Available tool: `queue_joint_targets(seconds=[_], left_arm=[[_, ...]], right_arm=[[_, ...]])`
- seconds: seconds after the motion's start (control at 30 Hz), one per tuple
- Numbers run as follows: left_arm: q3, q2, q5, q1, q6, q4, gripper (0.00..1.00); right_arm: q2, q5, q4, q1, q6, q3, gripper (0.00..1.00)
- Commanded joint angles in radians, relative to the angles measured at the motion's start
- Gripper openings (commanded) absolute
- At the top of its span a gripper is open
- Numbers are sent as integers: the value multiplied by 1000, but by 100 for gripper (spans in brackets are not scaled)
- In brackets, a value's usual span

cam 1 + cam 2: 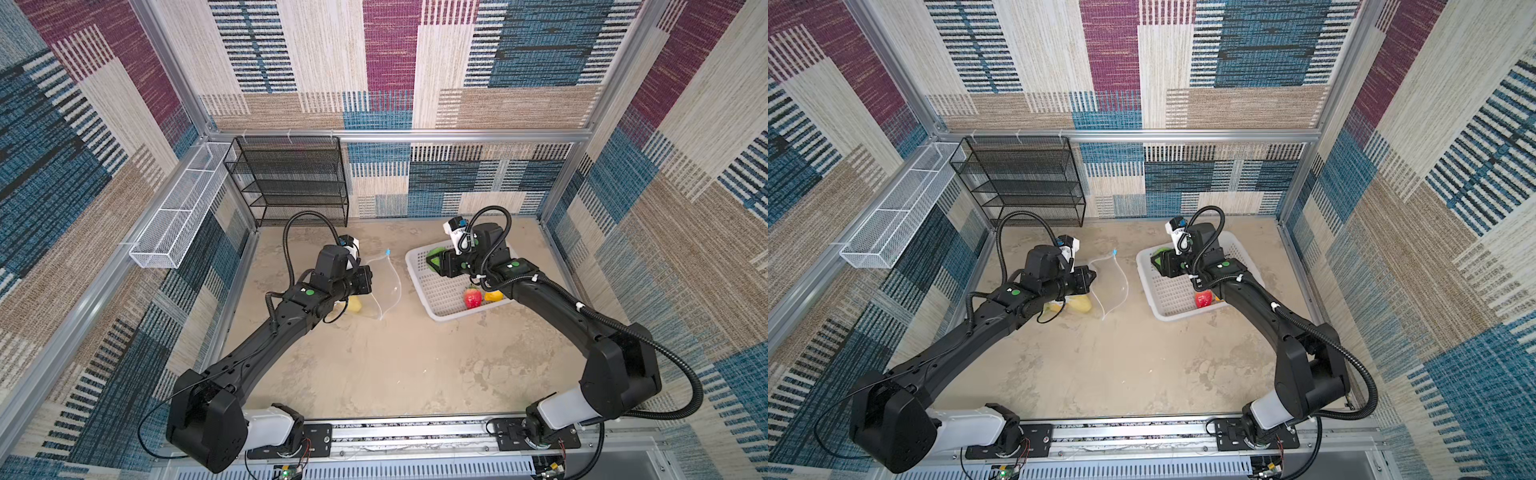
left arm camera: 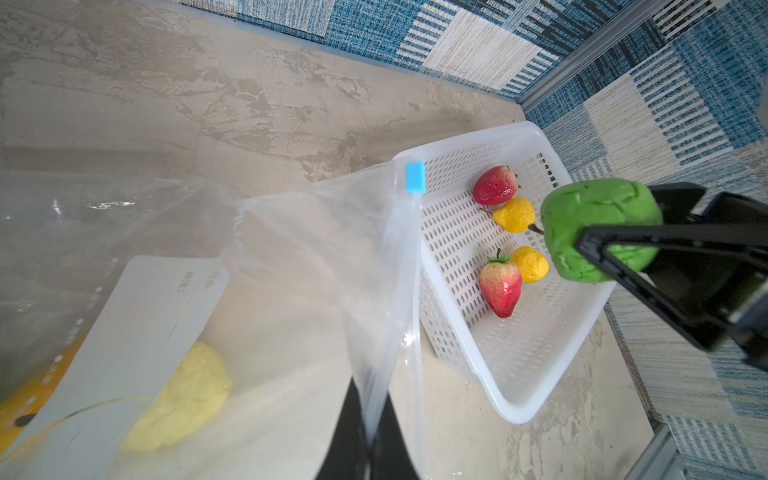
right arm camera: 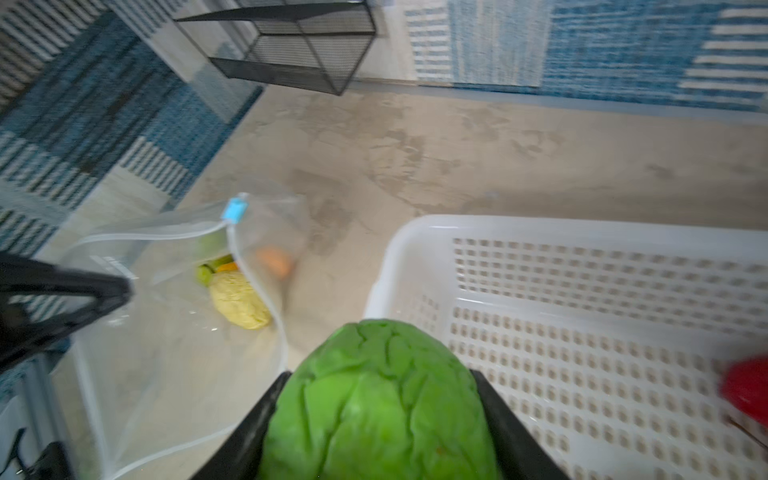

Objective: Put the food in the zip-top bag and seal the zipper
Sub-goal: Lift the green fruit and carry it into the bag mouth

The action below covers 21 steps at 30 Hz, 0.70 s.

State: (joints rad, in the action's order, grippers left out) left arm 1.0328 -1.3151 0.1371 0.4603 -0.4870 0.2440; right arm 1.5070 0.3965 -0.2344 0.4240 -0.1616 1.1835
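- Zip-top bag (image 2: 291,257) is seen lying on the table (image 2: 166,104) just beside the white perforated basket (image 2: 519,399), with its mouth turned toward the basket.
- One edge of that mouth is pinched between the closed jaws of the left gripper (image 2: 369,403) and lifted.
- The zipper (image 2: 411,291) is unsealed, and its light-blue slider (image 2: 415,177) sits at the far end of the track.
- Inside the bag, a pale yellow food piece (image 2: 183,399) is seen through the plastic, with an orange piece (image 2: 25,399) near it.
- Two strawberries (image 2: 495,185) (image 2: 501,286) and two yellow fruits (image 2: 514,215) (image 2: 530,264) lie in the basket.
- A green leafy vegetable (image 2: 582,216) is clamped in the right gripper (image 3: 380,374) and held above the basket's corner nearest the bag.
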Motion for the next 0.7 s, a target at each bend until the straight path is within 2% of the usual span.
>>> queue_joint_targets(seconds=[0.0,0.3,0.67], left_arm=[[0,-3,1,0,1,-6,0],[1,4,7,0,1,-6,0],[3,13,13,0,2,-2,0]], right_arm=[[6,130,127,54,-55,2,56],[138,103,210,191,-93,18,55],[332,-29,191,261,-85,105,55]])
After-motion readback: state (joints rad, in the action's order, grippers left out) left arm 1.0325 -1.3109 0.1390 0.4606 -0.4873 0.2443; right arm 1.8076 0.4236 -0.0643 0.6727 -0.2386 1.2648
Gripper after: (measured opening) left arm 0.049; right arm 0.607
